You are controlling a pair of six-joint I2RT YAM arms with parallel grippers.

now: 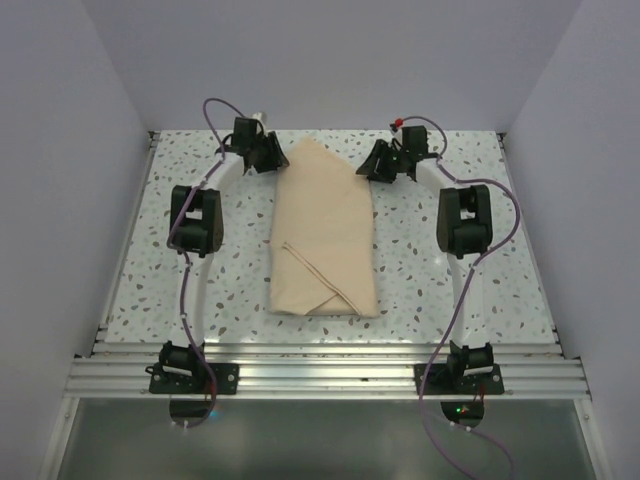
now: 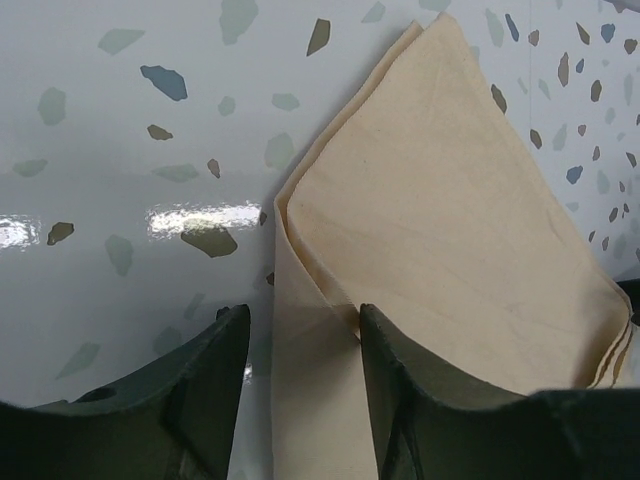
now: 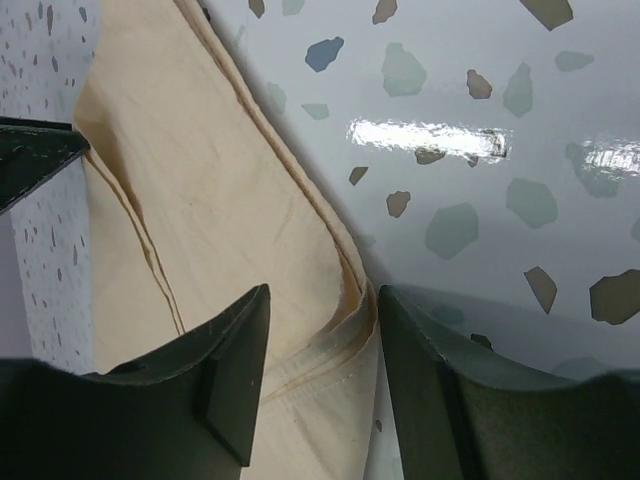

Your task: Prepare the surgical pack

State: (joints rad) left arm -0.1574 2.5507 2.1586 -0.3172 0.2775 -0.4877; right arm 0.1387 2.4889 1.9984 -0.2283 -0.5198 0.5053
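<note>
folded cloth (image 1: pixel 322 235) lay mid-table (image 1: pixel 430 270), pointy end at 12 o'clock, left gripper (image 2: pixel 300 325) at its 11 o'clock edge, right gripper (image 3: pixel 322 300) at 1 o'clock, both sets of fingers were apart, straddling the cloth's edge, not clamped

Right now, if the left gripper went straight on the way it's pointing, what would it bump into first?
Most likely the beige cloth: its folded edge lies between the open fingers of the left gripper, with the speckled table just under it. How close the tips are is hard to tell.
</note>
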